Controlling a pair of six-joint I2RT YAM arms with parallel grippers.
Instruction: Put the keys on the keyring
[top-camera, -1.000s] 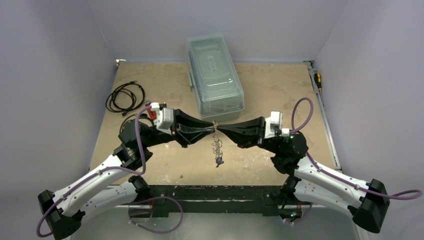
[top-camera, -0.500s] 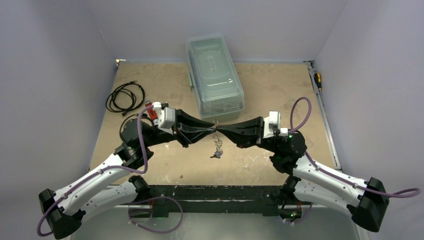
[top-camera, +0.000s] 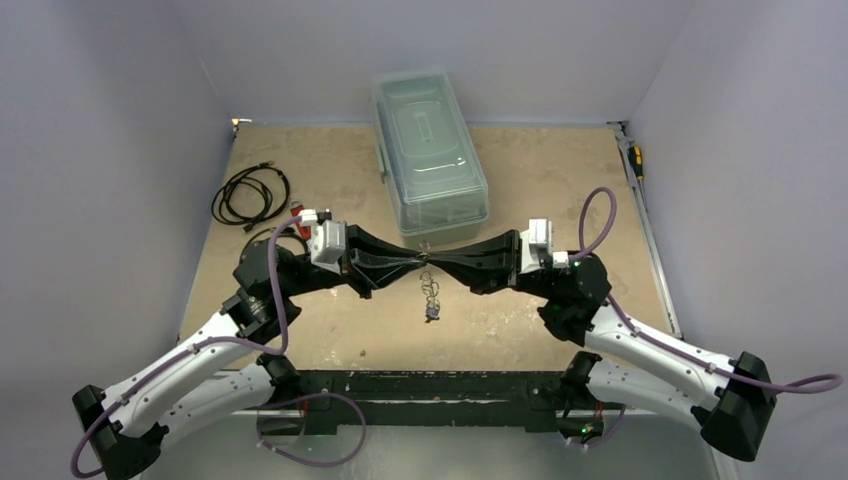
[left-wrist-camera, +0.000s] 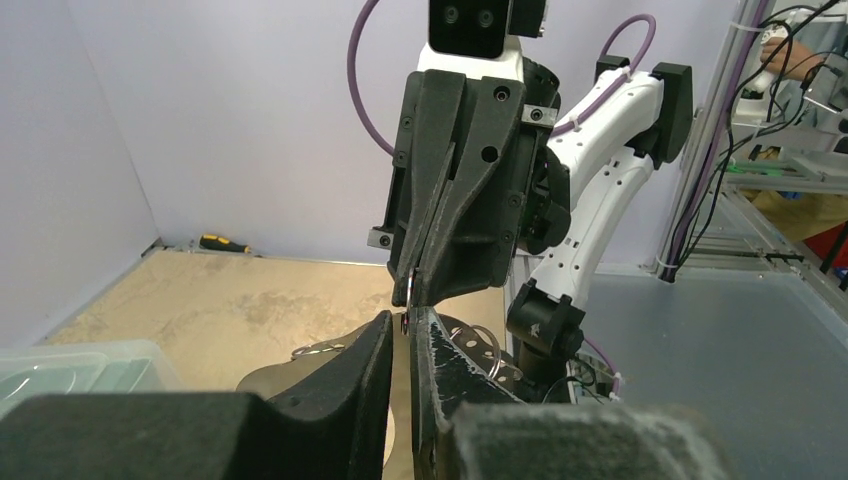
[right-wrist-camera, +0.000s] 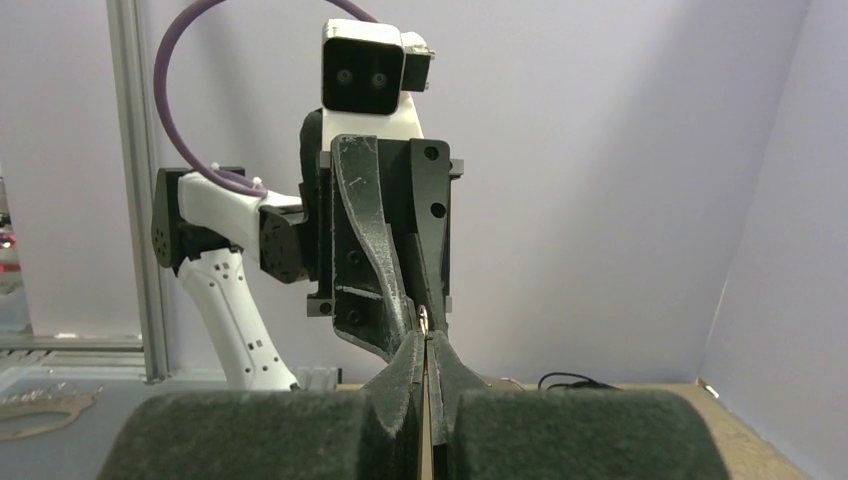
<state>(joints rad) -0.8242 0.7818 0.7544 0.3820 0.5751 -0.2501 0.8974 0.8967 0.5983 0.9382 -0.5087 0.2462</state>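
Observation:
My left gripper and right gripper meet tip to tip above the table's middle. Both pinch a small wire ring of the keyring, which hangs below them in a thin silvery chain. A small dark bluish key dangles at its lower end. In the left wrist view my left gripper has its jaws nearly together on the small ring, and the keyring's flat holed band shows behind them. My right gripper is shut tight. No green key shows.
A clear lidded plastic box stands just behind the grippers. Black coiled cables and a red gadget lie at the left. A yellow-handled screwdriver lies along the right edge.
Both grippers barely moved, still joined at the tips. The hanging keyring swung and its lower end rose a little.

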